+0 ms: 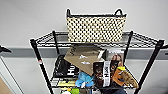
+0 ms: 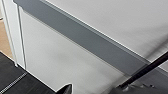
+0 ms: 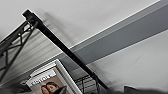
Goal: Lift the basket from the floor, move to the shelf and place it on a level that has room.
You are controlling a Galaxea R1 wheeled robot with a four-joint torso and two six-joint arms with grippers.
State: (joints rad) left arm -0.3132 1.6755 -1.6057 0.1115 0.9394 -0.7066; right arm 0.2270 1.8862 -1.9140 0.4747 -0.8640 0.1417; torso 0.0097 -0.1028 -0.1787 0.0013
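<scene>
i see the rectangular cream woven wicker basket (image 1: pixel 95 28) with its dark braided rim and two small loop handles standing upright on the top wire-grid level (image 1: pixel 143 40) of the tall black metal wire shelf (image 1: pixel 40 63), against the pale wall (image 1: pixel 27 20). no arm touches the basket. the tier below is crowded with a brown cardboard sheet (image 1: pixel 83 58), printed boxes (image 1: pixel 65 68) and soft toys (image 1: pixel 83 79). my left wrist camera faces the wall's grey band (image 2: pixel 92 42) and dark carpet floor (image 2: pixel 15 81); my right wrist camera sits beside a black rack post (image 3: pixel 62 50) and a printed box (image 3: pixel 51 82). both claws are fully open and hold nothing.
</scene>
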